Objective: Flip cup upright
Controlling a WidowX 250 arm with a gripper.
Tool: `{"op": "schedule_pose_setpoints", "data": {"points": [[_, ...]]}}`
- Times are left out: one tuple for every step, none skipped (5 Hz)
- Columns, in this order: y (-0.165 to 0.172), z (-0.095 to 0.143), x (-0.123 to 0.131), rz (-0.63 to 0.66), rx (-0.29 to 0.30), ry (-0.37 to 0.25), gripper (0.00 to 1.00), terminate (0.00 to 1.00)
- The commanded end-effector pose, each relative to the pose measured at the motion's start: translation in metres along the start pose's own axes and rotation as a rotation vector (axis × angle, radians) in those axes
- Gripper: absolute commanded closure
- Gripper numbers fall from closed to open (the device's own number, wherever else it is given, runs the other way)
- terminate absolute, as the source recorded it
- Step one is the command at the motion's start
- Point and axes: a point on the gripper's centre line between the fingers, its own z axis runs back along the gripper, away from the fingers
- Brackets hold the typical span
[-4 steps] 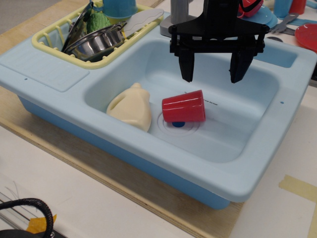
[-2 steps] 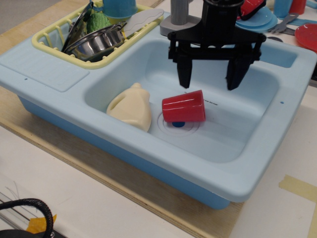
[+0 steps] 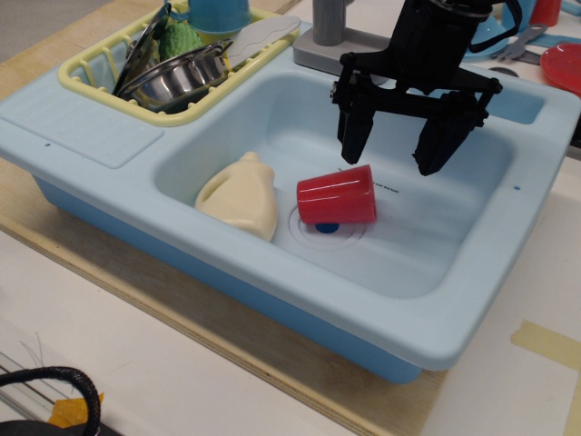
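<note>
Gripper [image 3: 392, 156] is turned versus earlier, jaws spread wide, gripping nothing, hovering at 1 o'clock above the cup [image 3: 337, 195]. Cup is lying on its side over the sink [image 3: 472, 300] drain, cream bottle [image 3: 240, 193] at its 9 o'clock.

red cup [image 3: 337, 195], cream bottle [image 3: 240, 195], pale blue sink [image 3: 454, 300], black pincer [image 3: 392, 145].

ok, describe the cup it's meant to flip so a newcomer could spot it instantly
Start at the light blue sink that fills most of the view and look into its basin. On the floor near the middle, over the drain, lies the red cup, on its side, below the open black pincer. The cream bottle on its left is larger and jug-shaped; the cup is plain, glossy red, tapered, with no handle.
</note>
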Motion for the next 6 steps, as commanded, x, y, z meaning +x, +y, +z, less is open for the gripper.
{"op": "schedule_pose_setpoints", "data": {"points": [[0.005, 0.003, 0.001, 0.048, 0.011, 0.019, 0.0, 0.0], [0.011, -0.005, -0.001, 0.074, 0.02, 0.044, 0.0, 0.0], [0.018, -0.013, -0.003, 0.103, 0.037, 0.081, 0.0, 0.0], [0.025, -0.02, -0.004, 0.13, 0.041, 0.089, 0.0, 0.0], [0.033, -0.028, 0.001, 0.145, 0.047, 0.089, 0.0, 0.0], [0.031, -0.034, 0.007, 0.139, 0.036, 0.1, 0.0, 0.0]]}}
